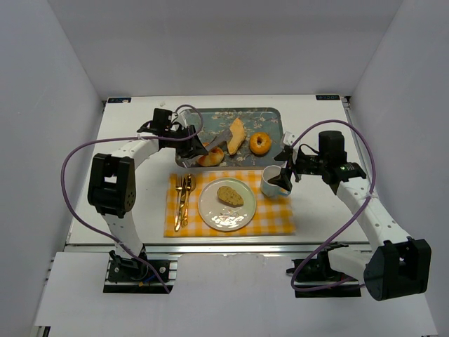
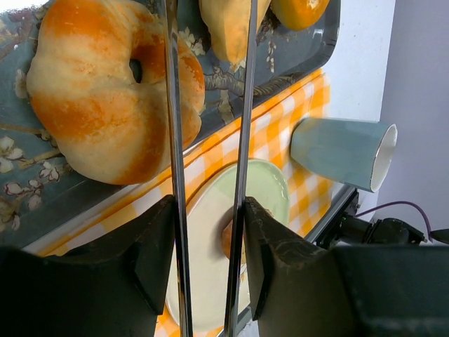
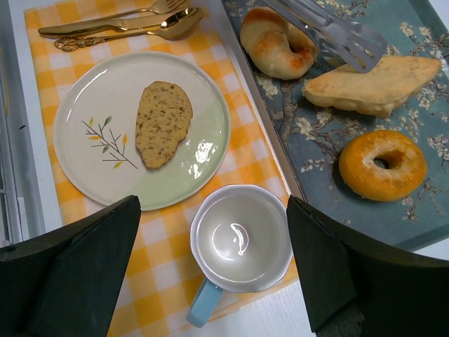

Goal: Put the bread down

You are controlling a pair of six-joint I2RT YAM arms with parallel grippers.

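The ring-shaped roll (image 1: 210, 157) lies in the tray's (image 1: 210, 118) near-left corner. The left wrist view shows the left hand (image 2: 208, 239) pinching the tongs (image 2: 174, 140), whose blades cross the roll. The right wrist view shows the right hand (image 3: 214, 260) spread above a cup (image 3: 242, 235), and a bread slice (image 3: 163, 123) on the plate (image 3: 91, 119).

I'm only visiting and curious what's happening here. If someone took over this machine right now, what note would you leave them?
Left tool: shut on the tongs, which are held over the tray by the ring roll. I can see no bread gripped.
Right tool: open and empty, above the cup.
Done: one bread slice lies on the plate.
Left: the ring roll, wedge and glazed ring are on the tray. The roll is probably next.
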